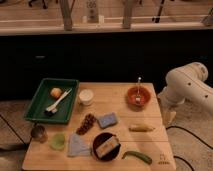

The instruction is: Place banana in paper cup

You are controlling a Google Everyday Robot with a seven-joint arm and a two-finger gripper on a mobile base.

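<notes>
The banana [141, 128] lay on its side on the wooden tabletop [120, 106], toward 4 o'clock from the tabletop's middle and near its right edge. The paper cup [86, 96] stood upright toward 10 o'clock from the banana, well apart from it and just beside the green tray [37, 106]. Nothing yellow showed in the cup.

The white arm [187, 87] hung off the right side of the tabletop, at 3 o'clock. Its pincer [169, 117] pointed downward just beyond the tabletop's edge, toward 2 o'clock from the banana and not touching it. Whether the pincer was spread or pressed together could not be told.

An orange bowl [138, 96] with a spoon [139, 86] standing in it sat at 12 o'clock from the banana. A blue sponge [107, 120] lay between the banana and a heap of small brown pieces [86, 124]. At 6 o'clock on the tabletop sat a black plate [98, 140] carrying a pale block [107, 146], with a long green vegetable [137, 157] at its 4 o'clock. A blue cloth [77, 146], a light green cup [58, 141] and a metal cup [39, 133] stood along the 8 o'clock corner. The tray held an orange item [56, 92] and a long-handled utensil [57, 102].
</notes>
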